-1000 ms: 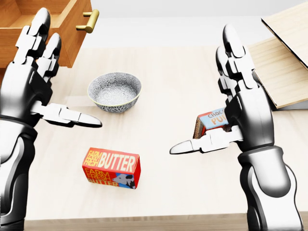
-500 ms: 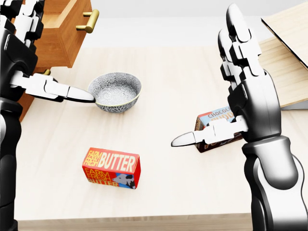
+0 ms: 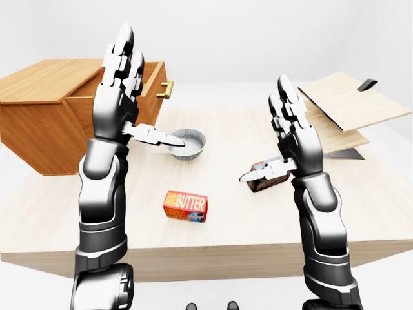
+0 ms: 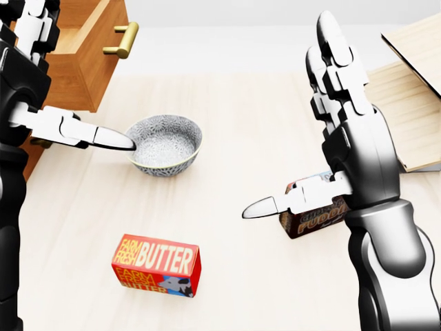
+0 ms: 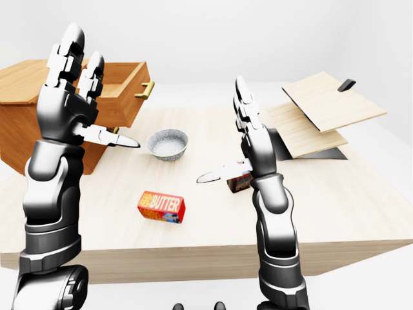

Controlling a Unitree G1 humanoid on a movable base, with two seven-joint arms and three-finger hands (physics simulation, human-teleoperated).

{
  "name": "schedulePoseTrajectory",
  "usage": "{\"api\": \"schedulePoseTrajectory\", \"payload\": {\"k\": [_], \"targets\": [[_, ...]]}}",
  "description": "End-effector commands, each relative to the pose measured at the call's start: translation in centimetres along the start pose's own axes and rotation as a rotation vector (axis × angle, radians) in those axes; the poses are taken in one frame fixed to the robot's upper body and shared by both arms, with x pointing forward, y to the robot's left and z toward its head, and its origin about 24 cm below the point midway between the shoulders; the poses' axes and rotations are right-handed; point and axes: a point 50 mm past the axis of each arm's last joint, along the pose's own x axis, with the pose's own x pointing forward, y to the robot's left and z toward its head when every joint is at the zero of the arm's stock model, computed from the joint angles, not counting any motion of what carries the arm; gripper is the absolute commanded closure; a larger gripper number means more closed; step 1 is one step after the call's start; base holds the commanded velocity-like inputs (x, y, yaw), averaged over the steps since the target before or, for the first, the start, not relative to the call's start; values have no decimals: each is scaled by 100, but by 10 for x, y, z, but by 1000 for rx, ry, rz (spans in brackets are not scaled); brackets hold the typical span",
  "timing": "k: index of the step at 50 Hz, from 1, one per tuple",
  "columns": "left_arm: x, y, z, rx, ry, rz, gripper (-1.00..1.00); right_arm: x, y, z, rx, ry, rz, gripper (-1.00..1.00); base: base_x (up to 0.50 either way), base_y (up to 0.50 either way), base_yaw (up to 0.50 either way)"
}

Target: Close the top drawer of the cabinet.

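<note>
The wooden cabinet (image 3: pixel 39 110) stands at the left of the table. Its top drawer (image 3: pixel 153 79) is pulled out, with a brass handle (image 3: pixel 166 90) on its face; it also shows in the head view (image 4: pixel 83 55). My left hand (image 3: pixel 129 97) is open and raised with fingers up, in front of the cabinet, just left of the drawer's face in the left-eye view. It holds nothing. My right hand (image 3: pixel 274 132) is open and raised over the table's right half, also empty.
A patterned bowl (image 4: pixel 165 143) sits below the drawer in the head view. A red butter box (image 4: pixel 157 265) lies nearer the bottom. A chocolate pudding box (image 4: pixel 317 214) sits behind my right hand. Wooden boards (image 3: pixel 342 106) lie at the right.
My left hand has risen. The head view has shifted a little, so the table things sit lower. The right hand stays raised and open.
</note>
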Motion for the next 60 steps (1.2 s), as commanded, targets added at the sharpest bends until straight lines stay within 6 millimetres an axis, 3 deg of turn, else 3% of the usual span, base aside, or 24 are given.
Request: {"api": "schedulePoseTrajectory", "payload": {"k": [1,12,22,30,37,41,46,49,60], "targets": [[-2,-3,-1,2,3,-14,-100,-1,0,-10,10,41,-1,-100,23,0,0],[-4,-5,-2,7,11,-23,-100,-4,0,-7,6,33,6,-100,23,0,0],[-8,-8,-8,14,35,-38,-100,-6,2,-18,-9,83,-3,-100,17,0,0],[-20,-28,-45,-19,190,-93,-100,-8,6,-20,-2,93,-10,-100,0,0,0],[-22,-38,-64,-40,270,-119,-100,-9,8,-19,-5,95,-5,-100,0,0,0],[-21,-37,-82,-45,349,-110,-100,-11,8,-23,-5,110,-8,-100,0,0,0],[-23,-32,-133,-65,590,-73,-100,-13,8,-23,-2,112,-9,-100,0,0,0],[-22,-24,-149,-74,682,-10,-100,-15,8,-18,4,96,-11,-100,0,0,0],[-19,0,-169,-60,780,111,-100,-20,8,-21,24,110,-18,-100,0,0,0]]}}
